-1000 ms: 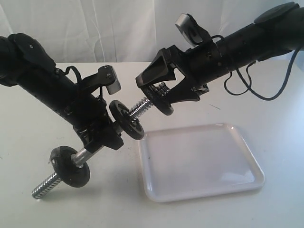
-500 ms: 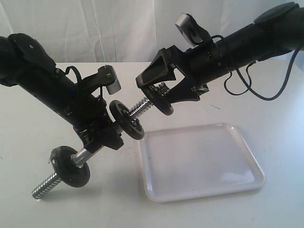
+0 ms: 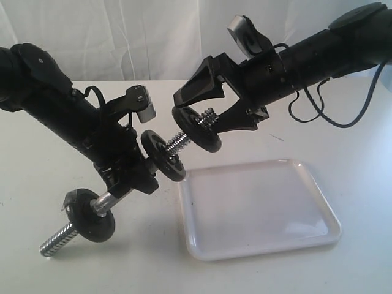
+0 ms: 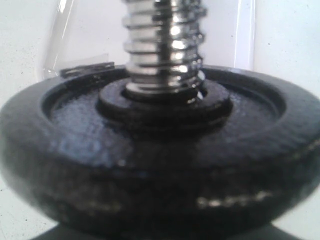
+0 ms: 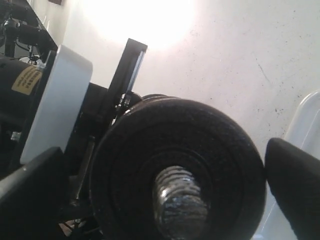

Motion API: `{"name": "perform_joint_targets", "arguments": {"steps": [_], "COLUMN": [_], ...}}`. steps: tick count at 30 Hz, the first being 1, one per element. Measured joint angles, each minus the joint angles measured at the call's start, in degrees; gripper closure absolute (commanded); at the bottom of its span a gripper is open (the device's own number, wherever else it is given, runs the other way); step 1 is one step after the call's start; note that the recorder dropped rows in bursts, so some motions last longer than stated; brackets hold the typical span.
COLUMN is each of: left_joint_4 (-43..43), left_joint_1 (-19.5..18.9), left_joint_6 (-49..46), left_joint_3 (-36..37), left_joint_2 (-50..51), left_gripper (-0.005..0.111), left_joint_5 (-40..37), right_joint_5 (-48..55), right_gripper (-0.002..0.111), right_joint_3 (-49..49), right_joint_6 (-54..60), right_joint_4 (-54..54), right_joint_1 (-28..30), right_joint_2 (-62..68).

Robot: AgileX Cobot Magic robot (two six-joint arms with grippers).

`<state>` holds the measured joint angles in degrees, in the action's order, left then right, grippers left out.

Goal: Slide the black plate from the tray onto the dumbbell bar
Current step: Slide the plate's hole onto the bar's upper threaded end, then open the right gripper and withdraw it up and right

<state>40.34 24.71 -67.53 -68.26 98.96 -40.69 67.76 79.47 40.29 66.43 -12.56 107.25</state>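
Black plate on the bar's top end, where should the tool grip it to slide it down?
Pinch the black plate across its thick rim, coming from beyond the free upper end of the dumbbell bar. The threaded bar fills the centre hole, so only the rim is free.

In the exterior view, the middle of the dumbbell bar (image 3: pixel 111 199) is hidden inside the left hand (image 3: pixel 130 177), whose fingers cannot be told apart from the black arm. The bar's upper end sticks out past the black plate (image 3: pixel 205 139) between the right hand's open fingers. The left wrist view is blurred, filled by a black disc (image 4: pixel 150 165) that runs off both sides, with the bar cut off at the top edge. In the right wrist view the plate's lower rim is cut off, and the right hand's fingers (image 5: pixel 295 190) are dark blurs at the edges.
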Motion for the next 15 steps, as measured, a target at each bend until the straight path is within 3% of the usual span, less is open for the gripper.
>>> {"name": "perform_joint_targets", "arguments": {"steps": [8, 15], "left_joint_4": [-0.41, -5.19], "left_joint_1": [0.1, -0.01], "left_joint_6": [-0.87, -1.59], "left_joint_3": [0.46, 0.74], "left_joint_2": [-0.51, -3.96], "left_gripper": [0.107, 0.107], "left_joint_5": [4.19, 5.84], "right_joint_5": [1.19, 1.73], "right_gripper": [0.003, 0.003], "right_joint_3": [4.84, 10.42], "right_joint_6": [2.71, -3.75], "right_joint_4": [-0.17, -11.23], "right_joint_1": [0.0, 0.0], "right_joint_2": [-3.1, -4.02]}}
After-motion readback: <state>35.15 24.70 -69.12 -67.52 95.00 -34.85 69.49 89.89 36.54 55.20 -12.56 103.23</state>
